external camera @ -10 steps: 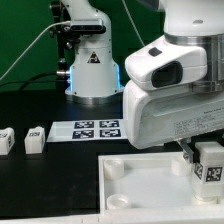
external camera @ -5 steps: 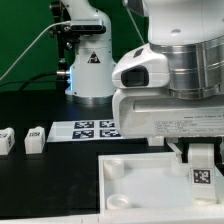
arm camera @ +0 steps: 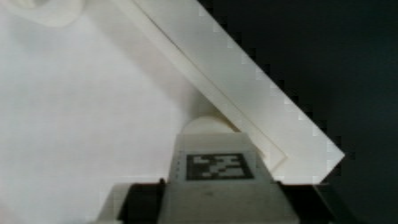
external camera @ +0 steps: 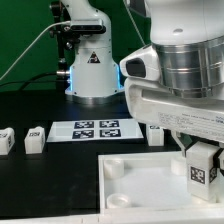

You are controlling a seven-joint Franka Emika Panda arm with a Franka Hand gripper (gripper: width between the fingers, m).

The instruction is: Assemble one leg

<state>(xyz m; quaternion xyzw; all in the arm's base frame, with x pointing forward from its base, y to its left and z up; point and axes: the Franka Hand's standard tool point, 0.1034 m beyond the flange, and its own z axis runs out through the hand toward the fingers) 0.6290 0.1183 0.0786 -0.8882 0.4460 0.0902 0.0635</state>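
My gripper is shut on a leg, a small white block with a black-and-white tag. It holds the leg over the corner of the large white panel at the exterior view's right. In the wrist view the leg stands between my two dark fingers, tag facing the camera, close to the panel's raised edge. I cannot tell whether the leg touches the panel. Three more legs stand on the black table: two at the left, one behind the panel.
The marker board lies flat behind the panel. The arm's base stands at the back with cables beside it. The panel has round corner sockets.
The wrist has turned and shifted a little over the panel's right corner with the leg still held. The leg behind the panel has come into view.
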